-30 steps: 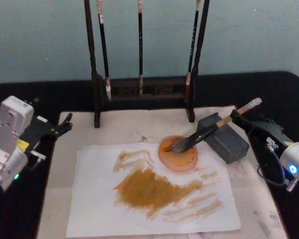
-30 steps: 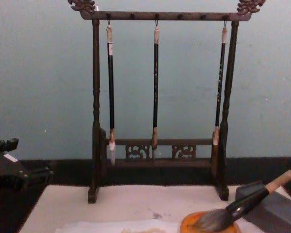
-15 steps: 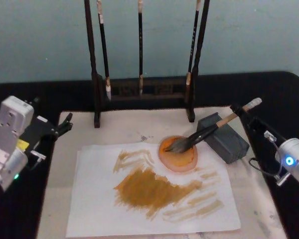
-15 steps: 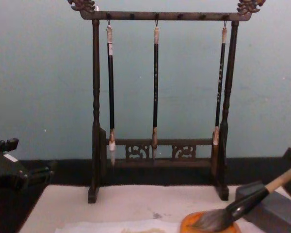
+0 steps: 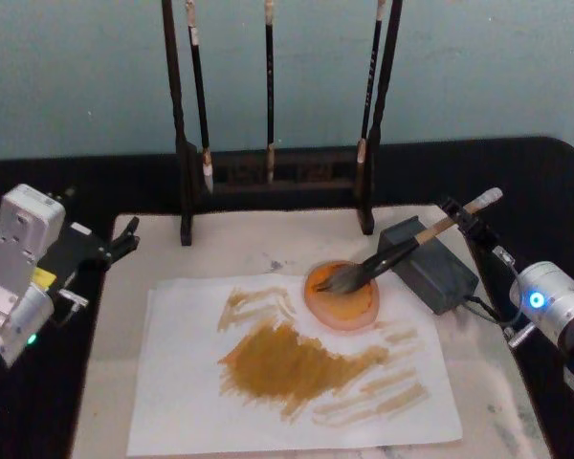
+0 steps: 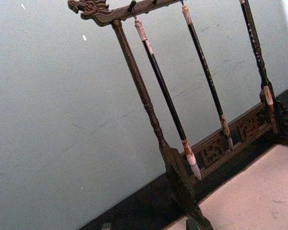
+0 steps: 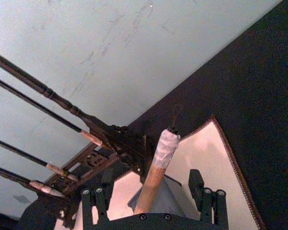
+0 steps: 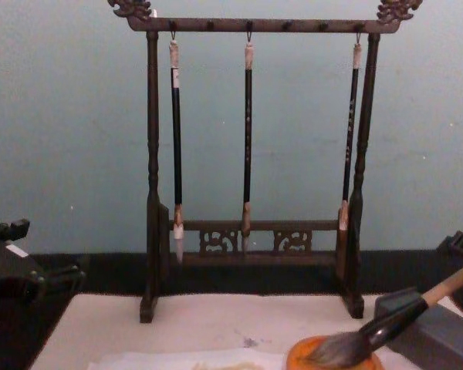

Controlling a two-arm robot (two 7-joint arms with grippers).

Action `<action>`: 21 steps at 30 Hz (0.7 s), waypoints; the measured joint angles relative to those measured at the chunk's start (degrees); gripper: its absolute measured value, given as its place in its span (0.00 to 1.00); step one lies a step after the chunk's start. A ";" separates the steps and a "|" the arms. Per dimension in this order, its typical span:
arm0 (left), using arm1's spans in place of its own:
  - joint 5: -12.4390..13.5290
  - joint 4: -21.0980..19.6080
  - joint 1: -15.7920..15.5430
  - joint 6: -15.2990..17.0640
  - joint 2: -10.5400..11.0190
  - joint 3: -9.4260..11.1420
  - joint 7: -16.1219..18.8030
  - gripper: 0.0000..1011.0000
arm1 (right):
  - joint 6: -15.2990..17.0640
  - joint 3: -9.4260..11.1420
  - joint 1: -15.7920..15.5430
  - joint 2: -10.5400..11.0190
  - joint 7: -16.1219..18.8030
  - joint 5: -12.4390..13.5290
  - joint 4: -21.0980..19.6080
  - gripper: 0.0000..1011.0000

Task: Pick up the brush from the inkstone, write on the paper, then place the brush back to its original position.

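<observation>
Black cloth (image 5: pixel 67 182) covers the table under a pale mat (image 5: pixel 249 239). A teal wall (image 5: pixel 478 67) stands behind a dark wooden brush rack (image 8: pixel 150 193) hung with three thin brushes (image 8: pixel 248 139). The paper (image 5: pixel 191 402), smeared with ochre strokes, lies on the mat. The brush (image 5: pixel 402 251) leans on the grey inkstone (image 5: pixel 440 277), its tuft in an orange dish (image 5: pixel 349 308). The right gripper (image 7: pixel 149 191) straddles the handle's whitish end, fingers spread and clear of it. The left gripper (image 5: pixel 122 244) sits off the mat's left edge, fingers apart. Chest view cuts off the dish's near side.
</observation>
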 joint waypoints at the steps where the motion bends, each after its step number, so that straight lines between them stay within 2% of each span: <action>1: 0.00 0.00 0.00 0.00 0.00 0.00 0.00 1.00 | -0.11 -0.02 0.18 -0.05 0.02 0.19 0.27 0.99; 10: 0.00 0.00 0.00 0.00 0.00 0.00 0.00 1.00 | -1.55 -0.73 0.76 -0.53 -0.18 1.69 1.08 0.99; 21: 0.00 0.00 0.00 0.00 0.00 0.00 0.00 1.00 | -2.26 -2.17 1.86 0.25 -0.22 2.97 2.67 0.99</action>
